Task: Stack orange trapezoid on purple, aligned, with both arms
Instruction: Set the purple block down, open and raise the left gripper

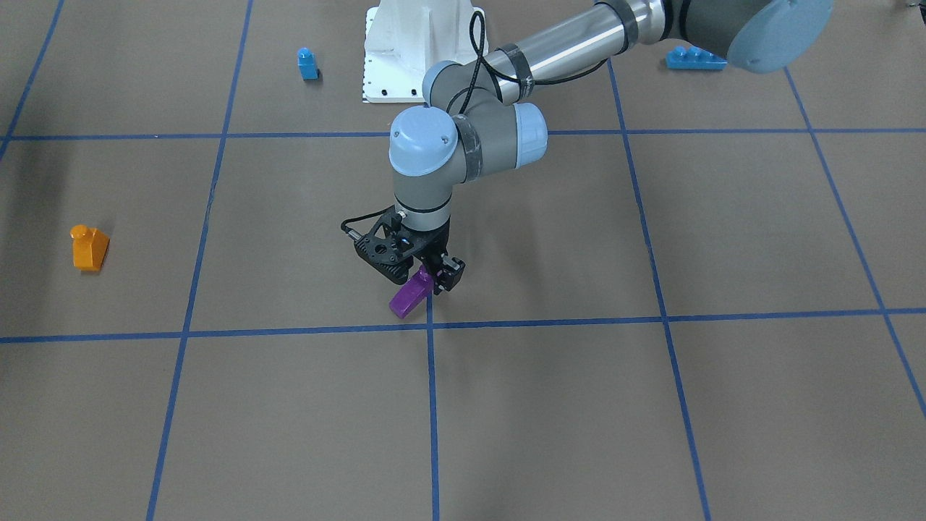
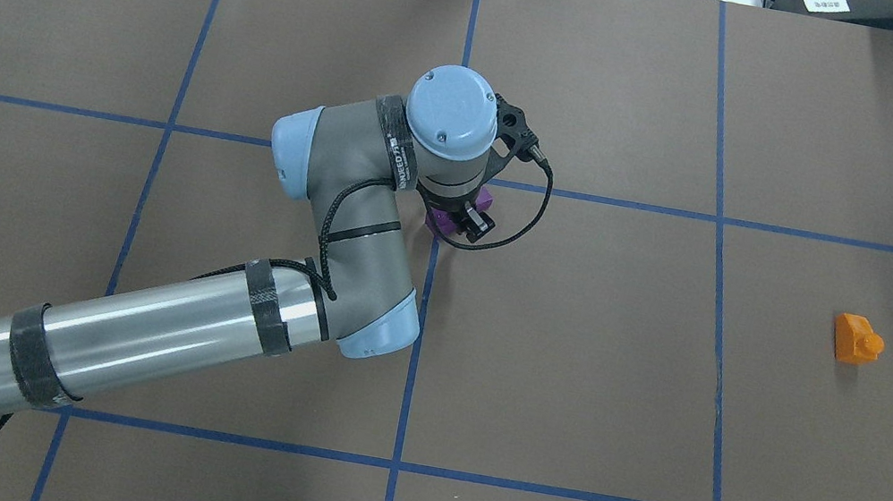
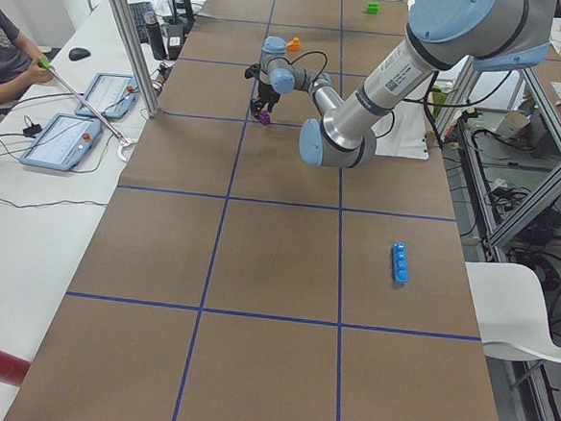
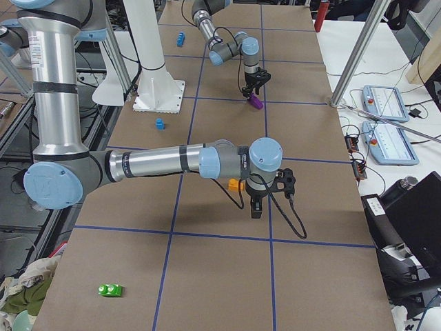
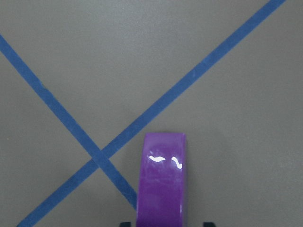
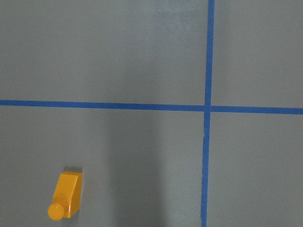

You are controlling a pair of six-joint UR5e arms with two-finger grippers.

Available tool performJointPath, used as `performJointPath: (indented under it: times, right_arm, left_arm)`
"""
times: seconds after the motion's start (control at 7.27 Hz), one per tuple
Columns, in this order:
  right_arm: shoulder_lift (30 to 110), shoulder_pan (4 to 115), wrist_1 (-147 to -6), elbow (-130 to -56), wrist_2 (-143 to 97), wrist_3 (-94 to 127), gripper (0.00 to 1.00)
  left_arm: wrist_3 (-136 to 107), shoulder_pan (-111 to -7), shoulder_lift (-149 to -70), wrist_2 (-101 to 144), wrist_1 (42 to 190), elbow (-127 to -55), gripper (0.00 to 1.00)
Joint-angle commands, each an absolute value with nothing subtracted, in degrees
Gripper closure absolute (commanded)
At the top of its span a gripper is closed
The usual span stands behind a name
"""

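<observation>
The purple brick lies tilted between the fingers of my left gripper, which is opening around it close over a crossing of blue tape lines near the table's middle. In the left wrist view the purple brick juts forward just right of the tape cross. The orange trapezoid stands alone on the table far toward my right side, and shows low in the right wrist view as the orange trapezoid. My right gripper hovers beside the orange trapezoid; I cannot tell whether it is open or shut.
A small blue brick and the white arm base sit at the robot's side. A long blue brick lies by the left arm. A green brick is near the right end. A person sits at a side bench.
</observation>
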State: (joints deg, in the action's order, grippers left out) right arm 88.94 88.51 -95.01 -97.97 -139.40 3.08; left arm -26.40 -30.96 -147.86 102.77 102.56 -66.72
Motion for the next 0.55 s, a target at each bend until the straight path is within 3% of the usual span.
performJointPath:
  times: [0.0, 0.14, 0.41]
  right_arm:
    - [88.6, 88.5, -95.0, -98.0, -139.5, 3.1, 0.0]
    - [88.5, 88.5, -95.0, -98.2, -139.4, 3.1, 0.0]
    - [87.5, 87.0, -94.8, -99.0, -139.2, 4.4, 0.0]
  left_arm:
    - [-25.2, -31.4, -148.1, 102.1, 103.2, -66.8, 0.15]
    - [-25.9, -32.2, -148.4, 102.5, 103.4, -67.2, 0.01]
    - [-26.1, -34.7, -148.4, 106.8, 103.0, -69.2, 0.0]
